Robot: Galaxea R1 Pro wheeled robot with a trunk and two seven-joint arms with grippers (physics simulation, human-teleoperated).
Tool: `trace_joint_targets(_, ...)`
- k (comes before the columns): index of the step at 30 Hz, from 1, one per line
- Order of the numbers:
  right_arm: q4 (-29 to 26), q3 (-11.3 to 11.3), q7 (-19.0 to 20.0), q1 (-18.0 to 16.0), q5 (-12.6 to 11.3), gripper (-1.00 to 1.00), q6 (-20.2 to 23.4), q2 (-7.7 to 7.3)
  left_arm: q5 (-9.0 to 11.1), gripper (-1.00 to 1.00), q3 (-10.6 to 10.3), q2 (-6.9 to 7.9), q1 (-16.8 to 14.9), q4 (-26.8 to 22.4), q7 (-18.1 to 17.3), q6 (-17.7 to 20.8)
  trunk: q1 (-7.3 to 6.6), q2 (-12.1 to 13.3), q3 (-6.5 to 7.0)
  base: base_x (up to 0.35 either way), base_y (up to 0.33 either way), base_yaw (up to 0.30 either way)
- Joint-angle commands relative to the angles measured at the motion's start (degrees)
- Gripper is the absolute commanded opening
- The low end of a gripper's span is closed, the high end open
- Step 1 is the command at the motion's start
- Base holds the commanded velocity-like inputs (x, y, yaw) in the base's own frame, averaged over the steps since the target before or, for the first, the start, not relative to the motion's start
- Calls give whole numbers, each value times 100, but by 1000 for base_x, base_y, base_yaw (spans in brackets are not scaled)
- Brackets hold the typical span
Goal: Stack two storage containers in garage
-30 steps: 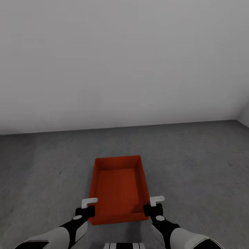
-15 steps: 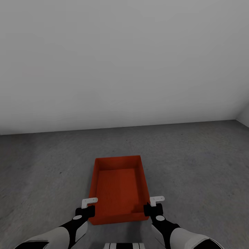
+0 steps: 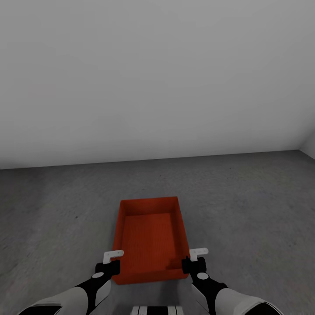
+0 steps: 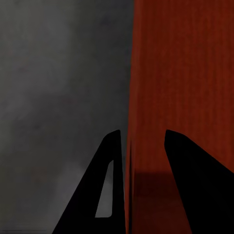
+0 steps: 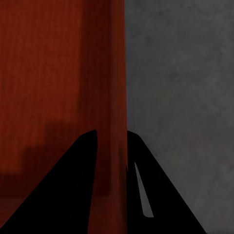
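An orange-red storage container (image 3: 149, 238), rectangular, open-topped and finely ribbed inside, is held above the rough dark grey concrete floor (image 3: 245, 205) before the pale wall (image 3: 157, 78). The left pincer (image 3: 113, 261) and right pincer (image 3: 194, 259) each straddle a side wall near its closest corners, narrowly spread.

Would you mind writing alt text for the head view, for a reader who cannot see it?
An orange-red open-topped storage container is held above a dark grey floor, gripped at its near corners by the left gripper and right gripper, whose fingers straddle its side walls. A plain pale grey wall rises behind.
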Motion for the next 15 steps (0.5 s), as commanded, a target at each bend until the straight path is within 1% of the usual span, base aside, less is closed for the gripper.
trace_joint_targets(1,3,-305,106,-6,-11,-100,1,19,81,-100,34,0,-3,-11,44,-37,1,-3,-26,0,0,0)
trace_joint_targets(7,3,-305,106,-6,-11,-100,1,20,81,-100,34,0,-3,-11,44,-37,16,-11,-159,0,0,0)
trace_joint_targets(15,3,-305,106,-6,-11,-100,1,20,81,-100,34,0,-3,-11,42,-37,16,-11,-159,0,0,0)
